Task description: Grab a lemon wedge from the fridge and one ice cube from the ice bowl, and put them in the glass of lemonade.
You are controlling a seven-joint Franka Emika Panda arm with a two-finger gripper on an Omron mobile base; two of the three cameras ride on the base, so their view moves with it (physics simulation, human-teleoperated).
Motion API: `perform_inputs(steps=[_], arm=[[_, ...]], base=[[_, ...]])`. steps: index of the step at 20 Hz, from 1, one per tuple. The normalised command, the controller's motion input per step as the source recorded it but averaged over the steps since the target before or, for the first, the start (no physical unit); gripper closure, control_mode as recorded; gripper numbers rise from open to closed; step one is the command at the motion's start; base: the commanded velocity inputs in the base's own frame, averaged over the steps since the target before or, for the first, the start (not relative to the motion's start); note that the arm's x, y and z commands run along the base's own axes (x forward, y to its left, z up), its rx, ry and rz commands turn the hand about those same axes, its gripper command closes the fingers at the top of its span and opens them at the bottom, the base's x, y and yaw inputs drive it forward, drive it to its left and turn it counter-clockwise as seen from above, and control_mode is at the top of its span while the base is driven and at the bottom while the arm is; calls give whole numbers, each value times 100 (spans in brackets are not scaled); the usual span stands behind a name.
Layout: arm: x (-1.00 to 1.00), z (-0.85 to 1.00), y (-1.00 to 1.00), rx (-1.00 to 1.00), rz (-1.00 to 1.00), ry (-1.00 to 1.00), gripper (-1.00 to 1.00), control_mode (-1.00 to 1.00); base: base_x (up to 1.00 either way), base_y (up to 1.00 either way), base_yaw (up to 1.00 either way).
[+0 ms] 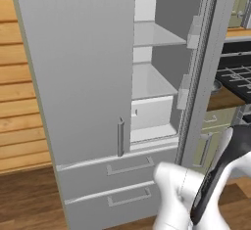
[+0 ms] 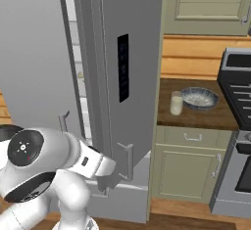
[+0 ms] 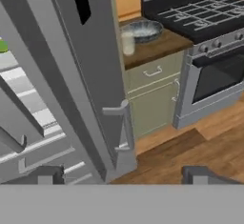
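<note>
Gripper (image 3: 121, 175) nearest: jaws spread wide, nothing between them, hanging just off the bar handle (image 3: 127, 127) of the fridge (image 1: 73, 77)'s right-hand door. That door stands swung out, likely so the arm can reach the shelves.

Inside, pale grey shelves and a white drawer, bare as far as the left base view shows. In the hand view a small bright yellow-green scrap shows on an upper shelf at the frame's left edge: probably the lemon wedge (image 3: 3, 45), too cropped to be sure.

Farther off, on the wooden surface (image 2: 196, 116) between fridge and stove (image 2: 238, 102): the glass of lemonade (image 2: 176, 103), a short clear tumbler of creamy yellow, near the fridge-side edge. Just beside it, towards the stove, the ice bowl (image 2: 199, 98), shallow, blue-grey, whitish inside. They sit close, handy for dropping things in.
</note>
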Motion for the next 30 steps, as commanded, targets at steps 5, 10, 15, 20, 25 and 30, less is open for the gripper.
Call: perform_inputs(steps=[5, 10, 15, 20, 25, 30], arm=[[-16, 91, 100, -41, 2, 31, -100, -100], [51, 10, 76, -38, -9, 10, -100, -100], [97, -18, 28, -18, -4, 10, -100, -100], [97, 0, 2, -31, 0, 35, -100, -100], [70, 1, 0, -28, 0, 25, -100, -100], [15, -3, -5, -13, 0, 2, -100, -100]], base=[[0, 0, 0], [0, 0, 0], [0, 0, 0], [0, 0, 0], [0, 0, 0], [0, 0, 0]])
